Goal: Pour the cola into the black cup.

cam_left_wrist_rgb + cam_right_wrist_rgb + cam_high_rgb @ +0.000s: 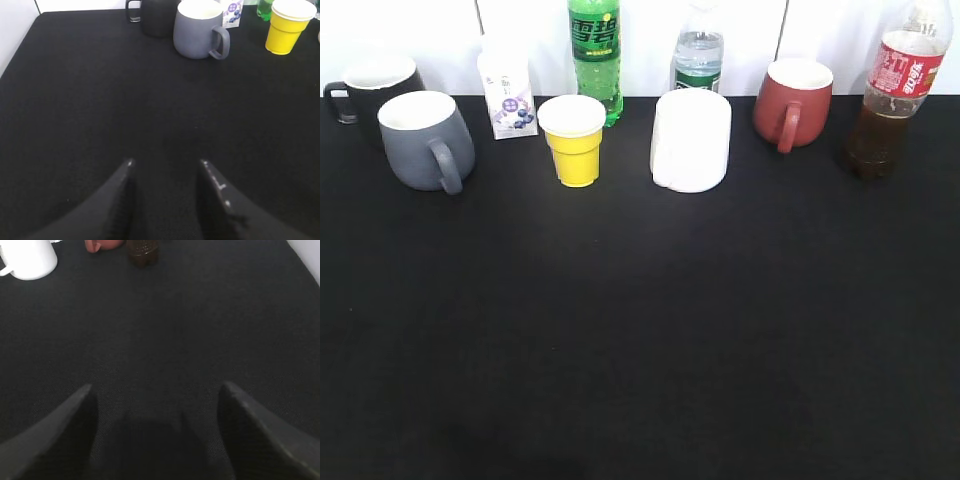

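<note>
The cola (890, 95), a clear bottle with a red label and dark liquid low inside, stands upright at the back right; its base shows in the right wrist view (143, 251). The black cup (375, 90) stands at the back left behind a grey mug, and shows in the left wrist view (157, 17). My left gripper (166, 162) is open and empty over bare cloth, well short of the cups. My right gripper (156, 387) is open and empty, far in front of the cola. Neither gripper shows in the exterior view.
Along the back stand a grey mug (425, 140), a small milk carton (507, 95), a yellow cup (574, 140), a green soda bottle (596, 55), a water bottle (698, 55), a white mug (691, 140) and a dark red mug (791, 100). A black cloth (640, 330) covers the table.
</note>
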